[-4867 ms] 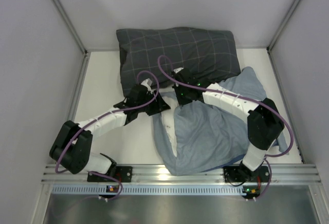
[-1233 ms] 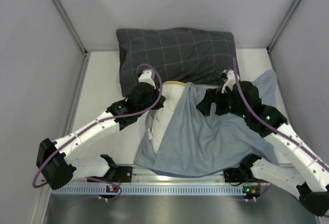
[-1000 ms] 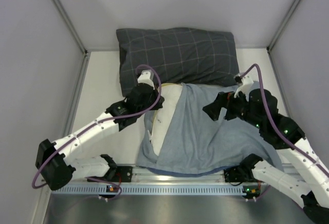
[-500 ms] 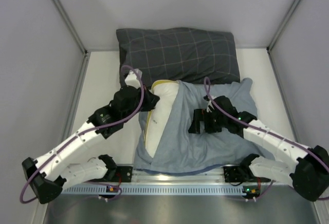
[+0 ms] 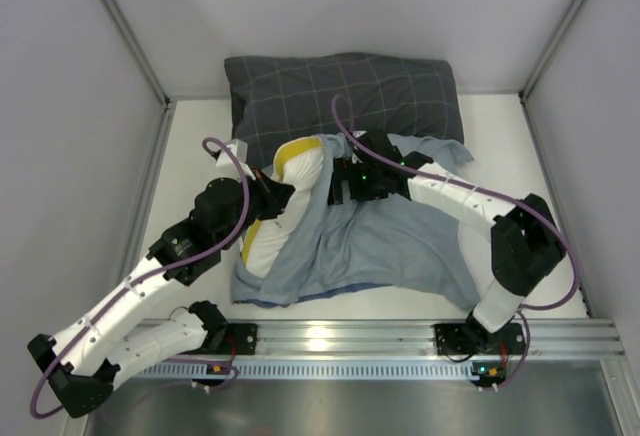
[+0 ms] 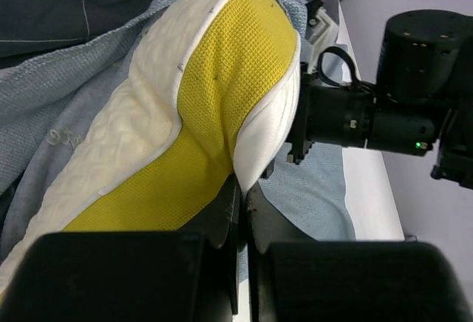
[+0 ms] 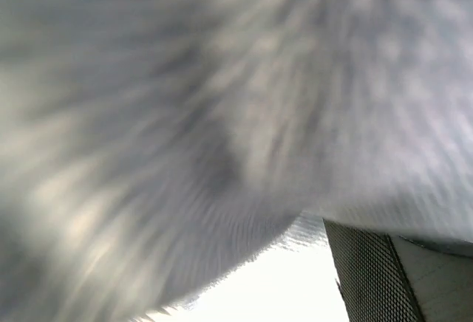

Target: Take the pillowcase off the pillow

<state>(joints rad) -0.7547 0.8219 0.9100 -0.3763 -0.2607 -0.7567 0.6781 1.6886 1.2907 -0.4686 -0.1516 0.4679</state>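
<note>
The pillow (image 5: pixel 268 218) is white with a yellow mesh side and lies half out of the blue-grey pillowcase (image 5: pixel 385 246). My left gripper (image 5: pixel 272 196) is shut on the pillow's white piped edge; in the left wrist view its jaws (image 6: pixel 244 193) pinch that edge below the yellow panel (image 6: pixel 222 100). My right gripper (image 5: pixel 338 184) stands open against the pillowcase right beside the pillow's far end, and its black body (image 6: pixel 355 111) shows in the left wrist view. Blurred pillowcase cloth (image 7: pixel 185 115) fills the right wrist view, with one dark finger (image 7: pixel 366 278) at the lower right.
A dark grey checked pillow (image 5: pixel 340 96) lies at the back against the wall. Grey walls close in the left and right sides. The metal rail (image 5: pixel 340 338) with both arm bases runs along the near edge.
My left gripper has pulled the pillow to the left and up, and more of it, with its yellow side, now shows. My right arm swung from the right onto the case beside the pillow.
</note>
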